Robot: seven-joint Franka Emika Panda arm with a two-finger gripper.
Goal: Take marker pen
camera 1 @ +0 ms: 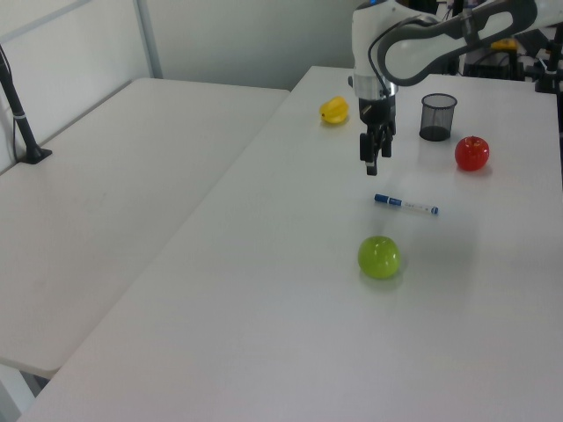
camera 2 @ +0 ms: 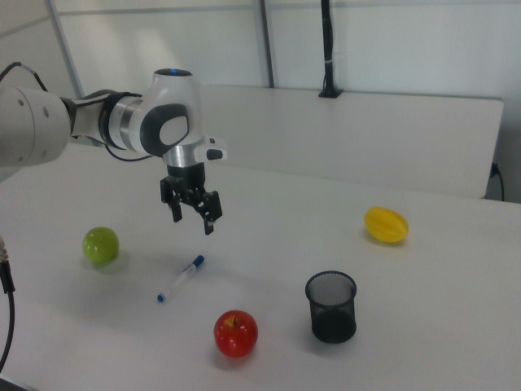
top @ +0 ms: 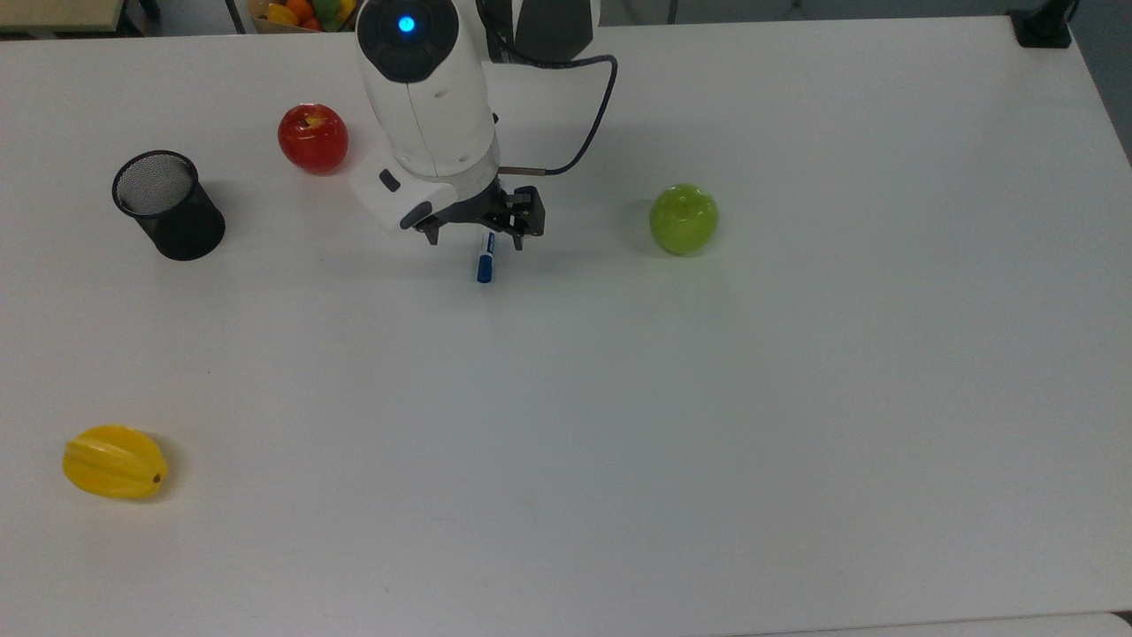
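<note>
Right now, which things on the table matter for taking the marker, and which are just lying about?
For the job:
marker pen, lying flat
claw, open, above it

Lying about:
red apple
green apple
black mesh cup
yellow starfruit

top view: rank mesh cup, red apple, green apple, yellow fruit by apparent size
1. Black mesh pen cup
2. Yellow ridged star-shaped fruit
3. Shiny red apple and round green apple: look alike, no ranking.

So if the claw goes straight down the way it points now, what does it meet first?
Most likely the marker pen, lying flat on the white table under the open claw. The top view puts the claw over the pen's barrel. Depth is unclear, so it might land just beside the pen.
</note>
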